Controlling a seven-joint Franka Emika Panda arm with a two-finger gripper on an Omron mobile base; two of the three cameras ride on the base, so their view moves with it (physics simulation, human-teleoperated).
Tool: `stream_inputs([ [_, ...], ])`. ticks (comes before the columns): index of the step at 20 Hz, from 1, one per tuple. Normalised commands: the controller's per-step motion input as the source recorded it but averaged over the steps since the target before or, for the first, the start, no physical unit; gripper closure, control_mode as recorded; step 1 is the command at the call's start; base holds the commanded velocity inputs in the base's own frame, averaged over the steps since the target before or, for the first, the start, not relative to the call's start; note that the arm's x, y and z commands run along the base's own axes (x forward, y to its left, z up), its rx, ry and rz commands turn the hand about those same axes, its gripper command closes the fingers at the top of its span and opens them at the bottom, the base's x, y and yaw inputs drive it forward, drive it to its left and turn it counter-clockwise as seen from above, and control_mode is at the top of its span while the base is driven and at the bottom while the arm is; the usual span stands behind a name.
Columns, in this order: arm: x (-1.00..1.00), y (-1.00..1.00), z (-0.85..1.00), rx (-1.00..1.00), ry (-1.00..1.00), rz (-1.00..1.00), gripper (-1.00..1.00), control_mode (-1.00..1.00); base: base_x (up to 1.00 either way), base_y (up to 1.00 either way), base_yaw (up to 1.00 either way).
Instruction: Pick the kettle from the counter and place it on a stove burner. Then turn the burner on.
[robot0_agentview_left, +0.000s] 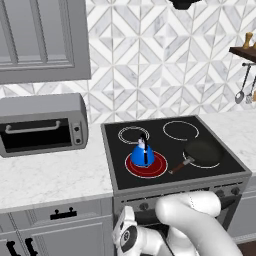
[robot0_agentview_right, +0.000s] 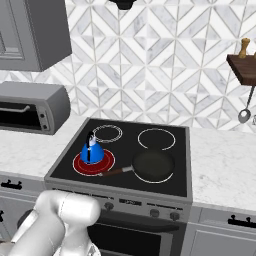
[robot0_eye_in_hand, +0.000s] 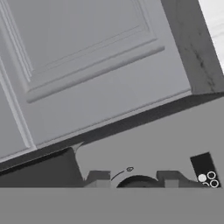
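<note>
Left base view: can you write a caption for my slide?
Blue kettle sits on the glowing red stove burner, beside a black frying pan.

Kettle on near-left stove burner. Frying pan to its right, near-right ring. Toaster oven on counter, left of stove. Utensils hang far right.
</note>
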Motion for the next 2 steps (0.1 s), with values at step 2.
stream_inputs([
  [2, 0.00, 0.00, 0.00, 0.00, 0.00, 0.00, 1.00, -1.00, 0.00, 0.00, 0.00],
])
